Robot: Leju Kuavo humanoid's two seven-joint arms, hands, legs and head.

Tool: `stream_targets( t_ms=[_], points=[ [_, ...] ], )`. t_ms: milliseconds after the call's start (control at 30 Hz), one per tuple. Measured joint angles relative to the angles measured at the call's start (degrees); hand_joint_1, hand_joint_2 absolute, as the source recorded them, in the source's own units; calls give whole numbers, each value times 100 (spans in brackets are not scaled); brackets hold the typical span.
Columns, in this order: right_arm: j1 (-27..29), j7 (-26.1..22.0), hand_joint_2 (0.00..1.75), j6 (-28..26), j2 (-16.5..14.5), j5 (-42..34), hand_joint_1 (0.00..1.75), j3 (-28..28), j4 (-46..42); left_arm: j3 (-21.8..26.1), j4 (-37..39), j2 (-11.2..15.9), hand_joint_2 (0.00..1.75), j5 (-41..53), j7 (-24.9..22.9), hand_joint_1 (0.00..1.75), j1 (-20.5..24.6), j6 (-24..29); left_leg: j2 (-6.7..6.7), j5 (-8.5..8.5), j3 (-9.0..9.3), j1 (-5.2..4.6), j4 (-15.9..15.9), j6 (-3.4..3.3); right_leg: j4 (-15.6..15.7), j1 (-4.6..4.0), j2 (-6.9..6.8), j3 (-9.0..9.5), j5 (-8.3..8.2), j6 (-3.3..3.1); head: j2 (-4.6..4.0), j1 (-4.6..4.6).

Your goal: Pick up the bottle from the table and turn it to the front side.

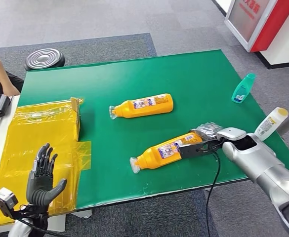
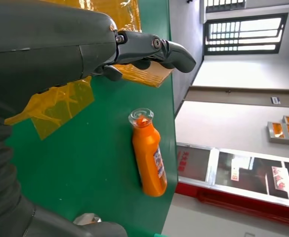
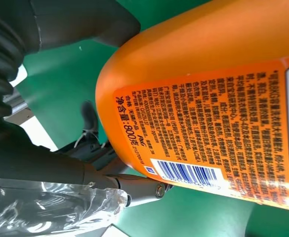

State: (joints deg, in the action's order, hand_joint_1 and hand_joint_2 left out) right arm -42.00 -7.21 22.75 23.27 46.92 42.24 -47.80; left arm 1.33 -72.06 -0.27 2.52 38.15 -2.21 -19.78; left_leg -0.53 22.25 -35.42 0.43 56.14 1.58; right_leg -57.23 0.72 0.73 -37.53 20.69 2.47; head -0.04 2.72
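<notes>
Presently, head view: the near orange bottle point(image 1: 169, 149) lies on its side on the green worktop point(image 1: 195, 79), base end between the fingers of the right hand point(image 1: 204, 144); the left hand point(image 1: 42, 175) is raised, fingers spread, holding nothing.

Left wrist view: a second orange bottle point(image 2: 149, 154) lies apart, untouched.

Right wrist view: barcode label faces the camera. Rigid, smooth plastic, probably slippery; grip the flat body.
</notes>
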Motion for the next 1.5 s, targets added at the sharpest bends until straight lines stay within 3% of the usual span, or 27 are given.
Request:
stream_targets(
  t_ms=[33, 100, 133, 167, 933, 967, 1000, 1100, 1133, 1500],
  points=[
    [1, 4, 175, -11, 13, -16, 138, 20, -15, 1, 0, 4, 175, -1, -1, 0, 0, -1, 0, 0, 0, 0, 0, 0, 0, 0, 0, 0, 0, 0, 0, 1],
    [12, 30, 175, -55, 35, -77, 54, 53, -54, 3, 0, 10, 175, -1, 0, 0, 0, -1, 0, -1, 0, 0, 0, 1, 0, 0, 0, 0, 0, 0, -1, 1],
    [25, 53, 175, -83, 45, -122, 22, 69, -82, 7, 0, 13, 175, -1, 0, 0, -1, -8, 0, -1, 0, 0, 0, 1, 0, 0, 0, 0, 0, 0, -1, 1],
    [40, 75, 175, -106, 54, -165, 3, 88, -112, 12, 0, 16, 175, -4, 0, 0, -1, -22, 0, -1, 0, 0, 0, 1, 0, 0, 0, 0, 0, 0, -1, 0],
    [207, 113, 175, 24, 136, -879, 0, 665, -1046, 209, 9, 95, 175, -13, -1, 0, -36, -169, 0, 0, 0, 0, 0, 1, 0, 0, 0, -1, 0, 0, -1, 0],
    [207, 118, 175, 32, 141, -900, 0, 685, -1068, 214, 9, 95, 175, -12, -1, 0, -39, -175, 0, 0, 0, 0, 0, 1, 0, 0, 0, -1, 0, 0, -1, 1],
    [205, 122, 175, 44, 150, -923, 21, 704, -1086, 220, 9, 95, 175, -11, -1, 0, -41, -182, 0, 0, 0, 0, 0, 1, 0, 0, 0, -1, 0, 0, -1, 0],
    [193, 138, 175, 99, 188, -1014, 151, 761, -1121, 236, 9, 95, 175, -9, 0, 0, -43, -201, 0, 0, 0, 0, 0, 1, 0, 0, 0, -1, 0, 0, -1, 0],
    [187, 140, 175, 121, 205, -1057, 175, 779, -1125, 238, 9, 95, 175, -9, 0, 0, -42, -209, 0, 0, 0, 0, 0, 1, 0, 0, 0, -1, 0, 0, -1, 0],
    [131, 167, 175, -61, 353, -1326, 175, 956, -1105, 240, 28, 97, 175, -14, -1, 0, -15, -237, 0, 0, 0, 0, 0, 1, 0, 0, 0, 0, 0, 0, -1, 1]
  ],
)
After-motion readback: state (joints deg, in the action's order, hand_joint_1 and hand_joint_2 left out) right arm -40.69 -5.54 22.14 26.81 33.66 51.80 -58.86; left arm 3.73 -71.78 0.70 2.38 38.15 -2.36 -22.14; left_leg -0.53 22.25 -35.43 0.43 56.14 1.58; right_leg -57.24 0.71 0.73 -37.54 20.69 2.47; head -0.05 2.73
